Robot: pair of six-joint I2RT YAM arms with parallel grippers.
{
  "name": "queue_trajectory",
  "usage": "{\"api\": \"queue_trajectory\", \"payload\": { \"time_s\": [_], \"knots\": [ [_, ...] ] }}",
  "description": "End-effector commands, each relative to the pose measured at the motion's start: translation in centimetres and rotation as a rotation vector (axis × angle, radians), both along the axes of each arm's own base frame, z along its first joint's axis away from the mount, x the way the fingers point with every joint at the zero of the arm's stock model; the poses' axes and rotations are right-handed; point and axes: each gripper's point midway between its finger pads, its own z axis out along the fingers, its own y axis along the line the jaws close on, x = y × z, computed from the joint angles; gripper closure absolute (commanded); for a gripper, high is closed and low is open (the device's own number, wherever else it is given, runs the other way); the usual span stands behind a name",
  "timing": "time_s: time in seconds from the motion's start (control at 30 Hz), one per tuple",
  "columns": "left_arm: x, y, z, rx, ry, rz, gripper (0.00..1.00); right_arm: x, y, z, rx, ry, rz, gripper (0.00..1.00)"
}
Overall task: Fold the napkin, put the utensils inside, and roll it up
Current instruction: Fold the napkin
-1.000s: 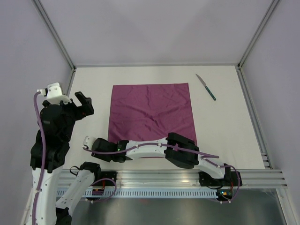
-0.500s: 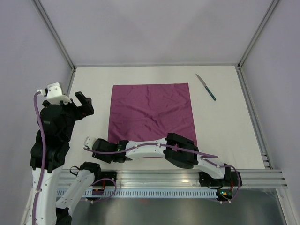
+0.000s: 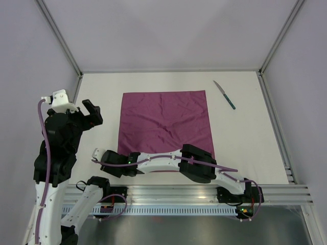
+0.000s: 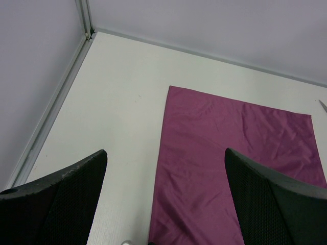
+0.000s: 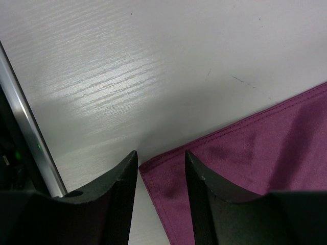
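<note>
At table centre, the napkin (image 3: 164, 121) lies flat and fully open, one layer with light creases and no fold in it yet. Its near-left corner sits right between the fingers of the right gripper (image 5: 160, 159), low over the table (image 3: 245, 143). The jaws are partly apart, straddling the corner without pinching it; the cloth lies flat and nothing is held.

My read is step one, the fold, at the pre-grasp stage. The next move calls for coming down the last bit, closing on that hem corner only, then lifting and carrying it across to the opposite edge without dragging the whole cloth.

The left gripper (image 4: 164, 153) is raised off to the left, looking down at the napkin's left edge. Its jaws are wide apart and hold nothing.

Only one utensil is visible, a knife (image 3: 225, 95) with a teal handle, lying on bare table near the far right, well apart from the cloth.

No containers are in view.
</note>
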Motion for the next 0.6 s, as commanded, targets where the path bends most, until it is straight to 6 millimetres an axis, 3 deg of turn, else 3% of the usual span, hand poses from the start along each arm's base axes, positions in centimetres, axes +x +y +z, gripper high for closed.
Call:
{"api": "queue_trajectory", "payload": {
  "time_s": [0.0, 0.57],
  "knots": [
    [0.1, 0.3, 0.3, 0.032, -0.006, 0.001, 0.00, -0.5, -2.1, -1.4, -0.077, 0.035, -0.010, 0.51],
    [0.7, 0.1, 0.3, 0.033, -0.006, -0.003, 0.00, -1.1, -2.8, -0.4, -0.071, 0.063, -0.001, 0.51]
  ]
}}
